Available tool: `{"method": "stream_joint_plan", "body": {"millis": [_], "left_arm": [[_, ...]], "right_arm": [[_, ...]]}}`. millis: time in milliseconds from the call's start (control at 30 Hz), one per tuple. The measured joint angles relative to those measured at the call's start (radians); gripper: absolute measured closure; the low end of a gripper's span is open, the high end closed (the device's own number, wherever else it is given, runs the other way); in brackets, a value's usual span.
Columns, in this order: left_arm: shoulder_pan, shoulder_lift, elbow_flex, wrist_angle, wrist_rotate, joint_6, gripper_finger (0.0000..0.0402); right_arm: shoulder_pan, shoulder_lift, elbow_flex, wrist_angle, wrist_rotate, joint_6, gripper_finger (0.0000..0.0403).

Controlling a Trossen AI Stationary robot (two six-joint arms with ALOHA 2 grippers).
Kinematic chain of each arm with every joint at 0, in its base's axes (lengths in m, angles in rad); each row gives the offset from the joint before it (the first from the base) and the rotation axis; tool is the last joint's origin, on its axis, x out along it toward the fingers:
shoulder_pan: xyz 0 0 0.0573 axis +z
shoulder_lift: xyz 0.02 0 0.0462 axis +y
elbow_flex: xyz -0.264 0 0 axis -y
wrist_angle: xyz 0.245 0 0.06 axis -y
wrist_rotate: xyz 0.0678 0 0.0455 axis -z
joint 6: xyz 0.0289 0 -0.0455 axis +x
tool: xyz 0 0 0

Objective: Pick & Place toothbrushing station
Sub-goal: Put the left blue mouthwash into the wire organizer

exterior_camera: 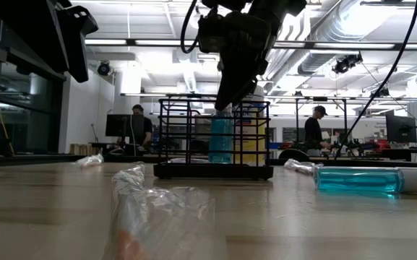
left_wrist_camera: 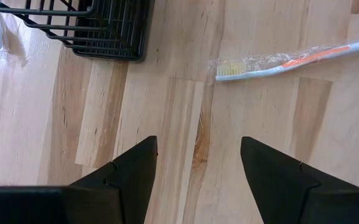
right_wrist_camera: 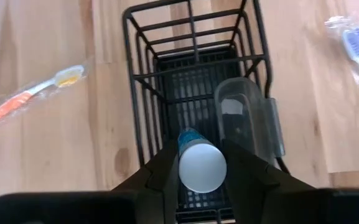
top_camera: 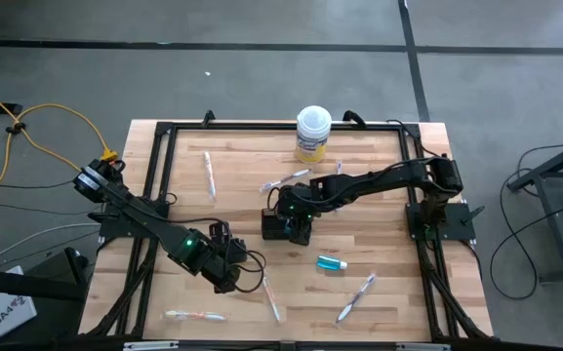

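Observation:
The toothbrushing station's black wire holder (top_camera: 283,226) stands at mid-table. My right gripper (right_wrist_camera: 202,177) is above it, shut on a teal, white-capped tube (exterior_camera: 221,141) that stands upright inside the holder (right_wrist_camera: 191,81). A second teal tube (top_camera: 332,262) lies on its side on the table, to the right of the holder toward the near edge. Several wrapped toothbrushes lie flat on the wood, among them one (left_wrist_camera: 285,61) ahead of my left gripper. My left gripper (left_wrist_camera: 198,155) hangs open over bare wood, left of the holder toward the near edge, with nothing between its fingers. My right gripper pinches the tube's white cap (right_wrist_camera: 202,167), its top end, between its two fingers (right_wrist_camera: 167,171). The fingers come from above, slanting down. The tube stands upright inside the holder, its teal body (right_wrist_camera: 188,138) below the cap and its lower end down near the holder's floor.
A white-lidded yellow tub (top_camera: 313,134) stands near the far edge. A clear plastic insert (right_wrist_camera: 247,118) sits in the holder beside the tube. More toothbrushes lie at the far left (top_camera: 209,174), beside the tub (top_camera: 286,180) and along the near edge (top_camera: 195,315) (top_camera: 356,297).

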Motion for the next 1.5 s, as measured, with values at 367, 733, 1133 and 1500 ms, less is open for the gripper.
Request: {"method": "stream_joint_plan", "body": {"millis": [367,733,1133,1500], "left_arm": [[0.0,0.0,0.0,0.0,0.0,0.0,0.0177],[-0.004,0.0,0.0,0.0,0.0,0.0,0.0177],[-0.004,0.0,0.0,0.0,0.0,-0.009,0.0177],[-0.004,0.0,0.0,0.0,0.0,-0.011,0.0177]], "right_arm": [[0.0,0.0,0.0,0.007,-0.001,0.0,0.0299],[0.003,0.0,0.0,0.026,-0.026,0.0,0.0277],[0.003,0.0,0.0,0.025,-0.026,0.0,0.028],[0.003,0.0,0.0,0.025,-0.026,0.0,0.028]]}}
